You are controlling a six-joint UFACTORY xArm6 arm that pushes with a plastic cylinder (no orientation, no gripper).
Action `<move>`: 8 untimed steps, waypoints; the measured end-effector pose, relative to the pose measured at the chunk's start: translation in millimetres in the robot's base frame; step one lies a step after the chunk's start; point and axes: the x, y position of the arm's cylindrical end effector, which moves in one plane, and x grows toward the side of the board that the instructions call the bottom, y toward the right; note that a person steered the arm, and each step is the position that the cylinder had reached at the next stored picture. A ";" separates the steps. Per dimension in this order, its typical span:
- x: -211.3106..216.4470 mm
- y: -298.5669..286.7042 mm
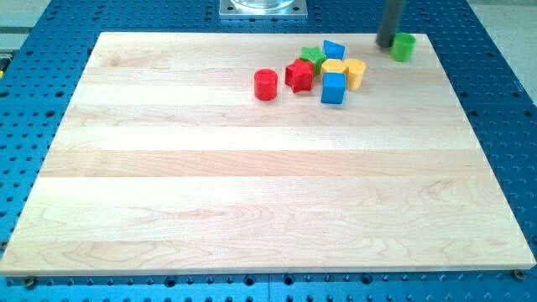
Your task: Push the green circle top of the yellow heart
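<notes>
1. The arm's dark rod is standing near the view's top right corner of the pale wooden board (252, 168), and my tip (387, 44) is resting just at the view's left side of the small green circle block (404, 47), touching it or very nearly so.
2. There is no pincer on this rig to be wide or narrow; the rod is holding nothing, only leaning against the block's flank.
3. The yellow heart block (355, 73) is sitting below and to the view's left of the green circle, at the right end of a cluster with a yellow block (333, 67), a blue cube (333, 87), a blue wedge-like block (334, 49), a green star-like block (313, 56) and a red star-like block (299, 75); a red cylinder (265, 84) is standing apart, further left.
4. The relation that matters: the tip is lying on the side of the circle facing the heart, so by my reckoning pushing from here would be sending it away, toward the view's right edge.
5. I judge the tip needs to be going round to the circle's right side, then nudging it leftward to a spot just above the heart.
</notes>
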 end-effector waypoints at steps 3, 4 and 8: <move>24.4 58.1; 25.2 18.0; 58.1 -69.6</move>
